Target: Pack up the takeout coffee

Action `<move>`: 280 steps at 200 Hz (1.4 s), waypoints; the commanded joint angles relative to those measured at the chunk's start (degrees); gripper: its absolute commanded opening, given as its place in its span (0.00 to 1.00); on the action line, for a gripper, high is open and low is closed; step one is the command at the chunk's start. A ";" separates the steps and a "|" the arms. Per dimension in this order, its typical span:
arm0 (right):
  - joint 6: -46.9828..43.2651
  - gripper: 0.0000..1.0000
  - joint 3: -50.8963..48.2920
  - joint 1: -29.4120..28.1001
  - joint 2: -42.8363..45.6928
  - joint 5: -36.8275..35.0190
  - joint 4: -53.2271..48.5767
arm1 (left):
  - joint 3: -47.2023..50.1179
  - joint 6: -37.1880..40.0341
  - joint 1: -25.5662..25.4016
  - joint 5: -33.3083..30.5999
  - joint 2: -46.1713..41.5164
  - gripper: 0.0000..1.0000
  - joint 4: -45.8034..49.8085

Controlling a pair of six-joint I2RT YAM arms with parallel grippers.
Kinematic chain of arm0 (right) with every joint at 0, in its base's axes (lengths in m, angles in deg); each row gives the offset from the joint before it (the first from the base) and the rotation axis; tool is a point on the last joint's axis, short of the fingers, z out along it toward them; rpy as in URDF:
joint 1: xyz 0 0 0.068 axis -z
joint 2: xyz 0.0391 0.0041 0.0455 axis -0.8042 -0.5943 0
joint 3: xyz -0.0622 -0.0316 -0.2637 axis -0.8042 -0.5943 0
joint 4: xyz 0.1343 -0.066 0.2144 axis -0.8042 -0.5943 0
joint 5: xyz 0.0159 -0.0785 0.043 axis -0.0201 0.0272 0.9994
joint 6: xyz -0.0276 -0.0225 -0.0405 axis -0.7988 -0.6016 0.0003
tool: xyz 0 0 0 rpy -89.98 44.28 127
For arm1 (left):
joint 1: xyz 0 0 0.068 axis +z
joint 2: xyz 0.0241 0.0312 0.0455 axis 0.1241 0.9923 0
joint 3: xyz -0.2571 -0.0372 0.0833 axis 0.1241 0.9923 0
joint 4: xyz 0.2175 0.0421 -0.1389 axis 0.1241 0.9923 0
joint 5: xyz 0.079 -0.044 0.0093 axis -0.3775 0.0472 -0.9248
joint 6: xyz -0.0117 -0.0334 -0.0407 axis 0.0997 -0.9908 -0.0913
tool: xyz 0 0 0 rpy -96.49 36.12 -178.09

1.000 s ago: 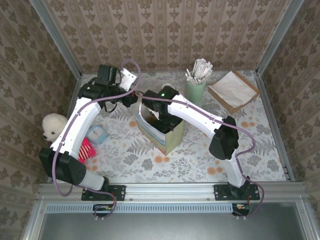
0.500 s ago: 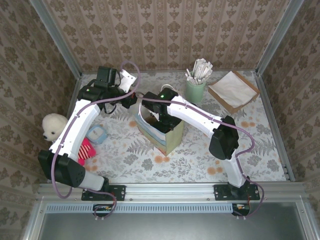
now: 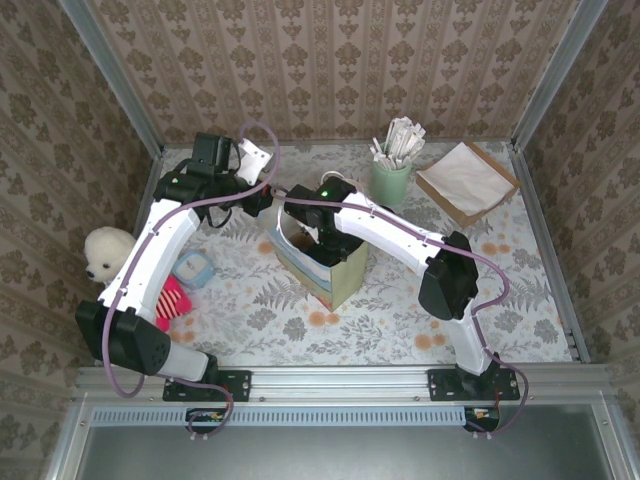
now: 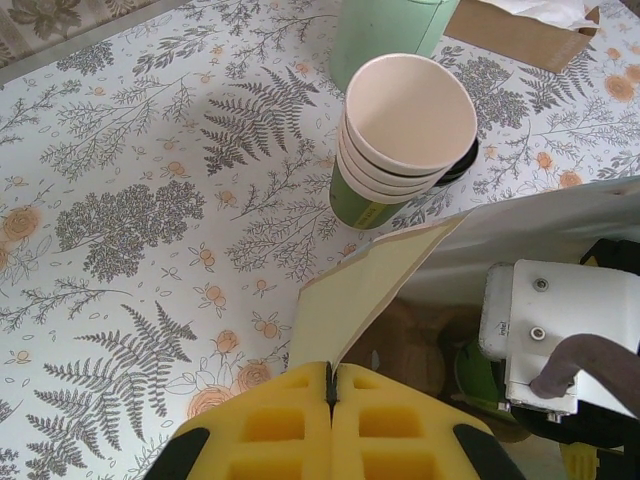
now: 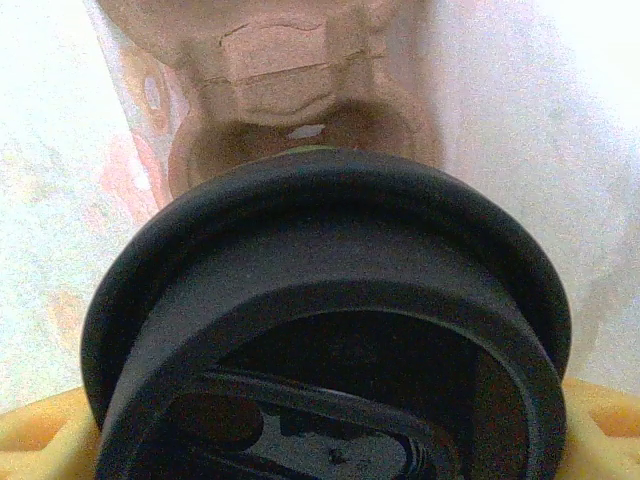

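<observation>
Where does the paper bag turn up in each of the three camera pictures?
Top external: the paper bag stands mid-table, the right arm reaching into it.
Left wrist: lower right, its cream flap pinched by the left fingers.
Right wrist: its pale inner walls surround the black-lidded takeout coffee.
Shared landmark: the pale-green stick holder, beyond the bag in the top external and left wrist views.

The bag point(image 3: 345, 280) stands in the middle of the table point(image 3: 400, 300), with the coffee point(image 5: 330, 330) inside it. A stack of cups point(image 4: 400, 150) stands behind the bag. A soft toy point(image 3: 103, 255) sits to the left.
</observation>
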 commanded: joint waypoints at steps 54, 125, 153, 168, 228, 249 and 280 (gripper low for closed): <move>1.47 0.56 -1.51 0.16 2.91 -1.03 1.06 | 0.68 0.03 0.63 0.00 -1.93 0.00 -1.65; 1.61 0.55 -3.37 0.14 4.43 -1.50 3.72 | 0.92 0.12 0.64 0.25 -1.95 0.00 -1.66; 1.60 0.55 -3.77 0.17 4.39 -1.51 4.16 | 0.95 0.11 0.66 0.37 -2.02 0.00 -1.61; 1.53 0.55 -4.26 0.17 4.65 -1.39 4.72 | 1.05 0.18 0.63 0.37 -1.97 0.00 -1.66; 1.36 0.55 -5.53 0.18 5.61 -1.37 6.67 | 1.16 0.16 0.63 0.63 -1.99 0.00 -1.83; 1.33 0.54 -6.16 0.19 5.93 -1.13 7.28 | 1.14 0.11 0.63 0.70 -1.92 0.00 -1.83; 1.14 0.54 -6.47 0.19 6.05 -1.12 7.49 | 1.00 -0.14 0.65 0.72 -1.86 0.00 -1.92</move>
